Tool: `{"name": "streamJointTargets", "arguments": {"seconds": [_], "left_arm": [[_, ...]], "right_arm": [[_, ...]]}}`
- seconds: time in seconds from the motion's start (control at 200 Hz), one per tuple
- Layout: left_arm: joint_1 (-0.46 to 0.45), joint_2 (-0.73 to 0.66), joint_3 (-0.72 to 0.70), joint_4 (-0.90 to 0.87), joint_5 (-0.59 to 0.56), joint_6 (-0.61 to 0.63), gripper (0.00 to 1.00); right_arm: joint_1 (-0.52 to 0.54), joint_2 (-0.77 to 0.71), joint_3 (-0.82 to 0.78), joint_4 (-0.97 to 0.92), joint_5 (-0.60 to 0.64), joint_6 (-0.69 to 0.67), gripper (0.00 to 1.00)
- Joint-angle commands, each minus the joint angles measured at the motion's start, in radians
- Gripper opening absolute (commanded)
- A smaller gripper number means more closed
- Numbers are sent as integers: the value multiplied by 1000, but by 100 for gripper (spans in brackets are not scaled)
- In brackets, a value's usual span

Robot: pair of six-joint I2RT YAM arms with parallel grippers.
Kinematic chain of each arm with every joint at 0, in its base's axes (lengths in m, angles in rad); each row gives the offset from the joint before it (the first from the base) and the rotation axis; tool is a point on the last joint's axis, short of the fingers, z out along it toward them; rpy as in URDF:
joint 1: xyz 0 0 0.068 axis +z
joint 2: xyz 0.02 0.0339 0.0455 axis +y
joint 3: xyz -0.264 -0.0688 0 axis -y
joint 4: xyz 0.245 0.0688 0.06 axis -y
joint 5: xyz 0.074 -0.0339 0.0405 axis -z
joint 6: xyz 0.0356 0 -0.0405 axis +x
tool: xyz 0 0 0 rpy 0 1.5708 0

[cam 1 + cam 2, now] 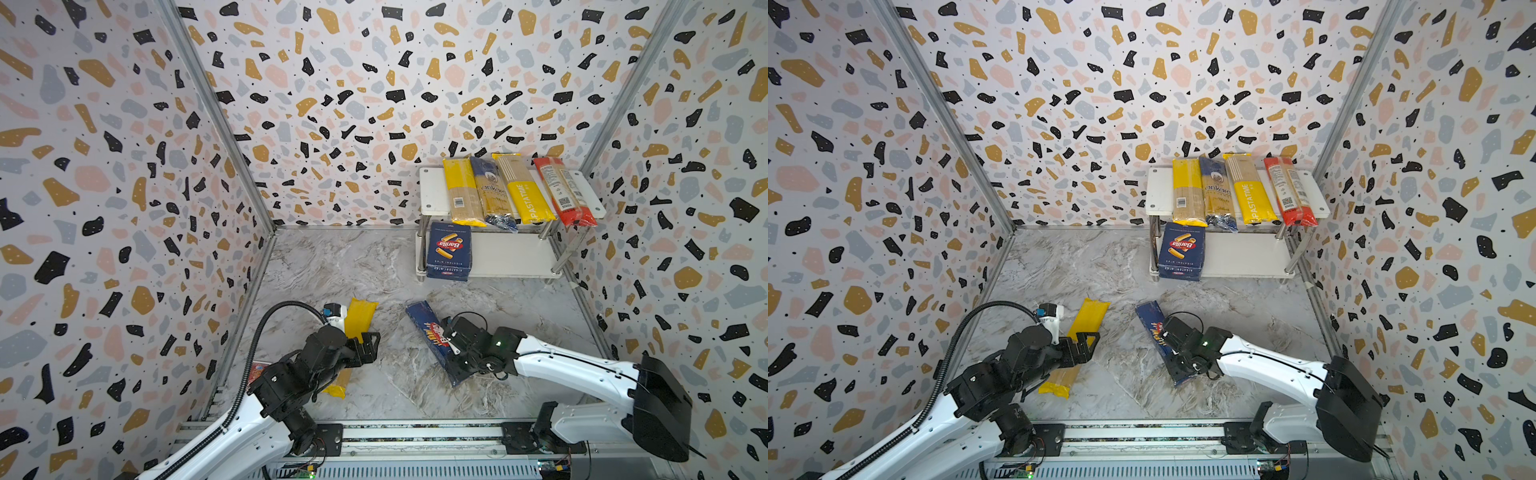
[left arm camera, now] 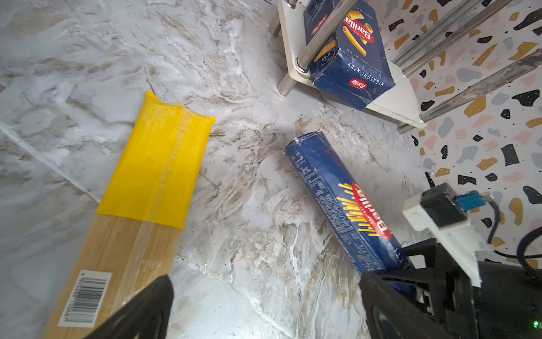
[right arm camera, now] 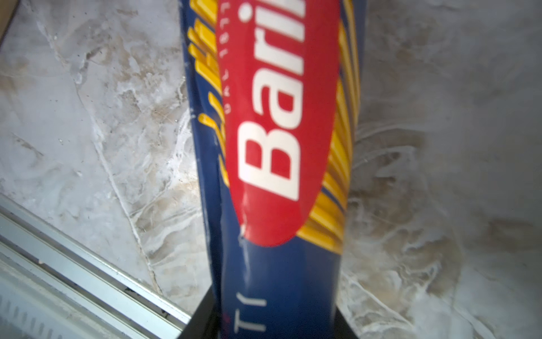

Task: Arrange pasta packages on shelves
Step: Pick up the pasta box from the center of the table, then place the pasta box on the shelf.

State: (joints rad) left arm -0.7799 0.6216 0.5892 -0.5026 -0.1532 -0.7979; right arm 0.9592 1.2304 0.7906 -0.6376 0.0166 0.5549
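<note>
The shelves (image 1: 432,195) stand at the back right. Several long pasta packages lie side by side on the top board: yellow (image 1: 461,191), dark blue (image 1: 492,193), yellow (image 1: 521,193) and red (image 1: 563,191). A wide blue rigatoni box (image 1: 449,251) stands on the lower board's left end. My right gripper (image 3: 275,323) is shut on the near end of a slim blue Barilla box (image 1: 430,332) that is held slanted just above the marble floor. My left gripper (image 2: 264,293) is open, hovering over a yellow spaghetti bag (image 1: 359,318) on the floor, with nothing between its fingers.
The lower board (image 1: 511,253) is bare to the right of the rigatoni box. A small flat red card (image 1: 259,368) peeks out behind my left arm by the left wall. A metal rail (image 1: 415,432) runs along the front edge. Patterned walls close in three sides.
</note>
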Motion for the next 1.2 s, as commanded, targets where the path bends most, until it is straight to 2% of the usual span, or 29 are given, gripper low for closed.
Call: {"name": "streamJointTargets", "arguments": {"seconds": [0.0,0.12,0.195,0.491,0.801,1.091,1.196], "left_arm": [[4,17,41,68,31,22,99],[4,41,66,73,32,34,100],[4,47,77,74,35,37,99],[4,66,138,71,68,73,100],[5,171,227,49,87,145,100],[4,239,324,40,88,189,99],[5,272,347,44,86,202,99]], "right_arm": [[-49,-129,-5,-51,63,53,35],[-68,-243,-5,-91,56,84,35],[-86,-288,8,-148,102,107,35],[-243,-369,53,-222,125,88,36],[-387,-256,144,-172,127,-22,36],[-617,-96,236,-17,60,-164,36],[-668,-20,267,68,37,-198,36]]}}
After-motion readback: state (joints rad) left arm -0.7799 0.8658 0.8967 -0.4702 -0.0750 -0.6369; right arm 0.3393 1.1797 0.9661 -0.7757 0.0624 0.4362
